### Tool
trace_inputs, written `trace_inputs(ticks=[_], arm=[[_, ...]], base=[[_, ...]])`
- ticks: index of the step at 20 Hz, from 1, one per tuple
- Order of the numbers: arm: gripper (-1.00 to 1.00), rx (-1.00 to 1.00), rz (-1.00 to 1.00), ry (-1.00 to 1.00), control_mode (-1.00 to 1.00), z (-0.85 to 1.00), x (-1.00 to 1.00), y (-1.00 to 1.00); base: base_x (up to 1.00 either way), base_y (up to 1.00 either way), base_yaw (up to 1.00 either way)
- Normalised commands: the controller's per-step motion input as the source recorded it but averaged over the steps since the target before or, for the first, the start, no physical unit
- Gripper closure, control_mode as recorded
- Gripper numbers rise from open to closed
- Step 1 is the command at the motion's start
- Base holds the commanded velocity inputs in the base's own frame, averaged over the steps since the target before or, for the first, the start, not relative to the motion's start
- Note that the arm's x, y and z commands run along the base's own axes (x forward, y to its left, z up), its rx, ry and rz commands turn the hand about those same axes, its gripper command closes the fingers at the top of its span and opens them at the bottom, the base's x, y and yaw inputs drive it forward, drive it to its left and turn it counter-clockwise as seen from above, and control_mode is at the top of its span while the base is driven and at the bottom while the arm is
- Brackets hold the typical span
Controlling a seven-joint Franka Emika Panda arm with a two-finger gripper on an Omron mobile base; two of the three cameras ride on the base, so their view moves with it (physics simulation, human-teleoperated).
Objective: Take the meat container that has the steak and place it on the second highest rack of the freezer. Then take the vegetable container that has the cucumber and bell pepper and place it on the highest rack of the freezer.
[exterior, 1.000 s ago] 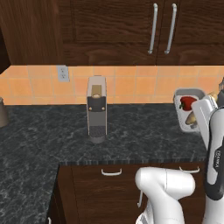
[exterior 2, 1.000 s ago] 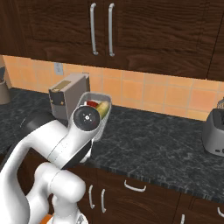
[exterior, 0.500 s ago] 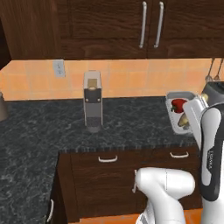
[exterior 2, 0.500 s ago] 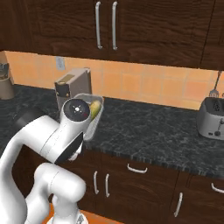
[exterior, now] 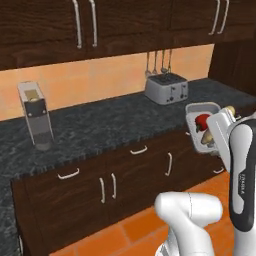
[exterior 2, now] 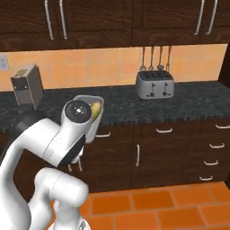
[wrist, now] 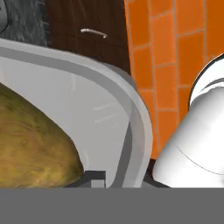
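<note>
Clearly the gripper point(exterior: 216, 131) is pinched nearly closed on the rim of the vegetable tray point(exterior: 199, 109), carried in the air right of the toaster point(exterior: 166, 88); stiff and light, it looks prone to spill its cucumber point(wrist: 33, 142) and pepper point(exterior: 202, 121) when tilted.

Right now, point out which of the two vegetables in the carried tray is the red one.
The bell pepper: small, glossy, rounded, lying in the vegetable container beside the longer yellow-green cucumber, which runs nearly the tray's length.
</note>
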Motion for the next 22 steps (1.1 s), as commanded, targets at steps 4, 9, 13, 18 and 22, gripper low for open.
trace_inputs(ticks=[4,9,13,18,22], arm=[[1.00,0.00,0.00,0.00,1.00,0.00,0.00,0.00],[1.00,0.00,0.00,0.00,1.00,0.00,0.00,0.00],[1.00,0.00,0.00,0.00,1.00,0.00,0.00,0.00],[1.00,0.00,0.00,0.00,1.00,0.00,0.00,0.00],[1.00,0.00,0.00,0.00,1.00,0.00,0.00,0.00]], base=[[-0.27,-0.03,-0.80],[-0.12,-0.01,-0.77],[0.00,-0.01,-0.74],[0.08,0.00,-0.69],[0.52,0.09,-0.53]])
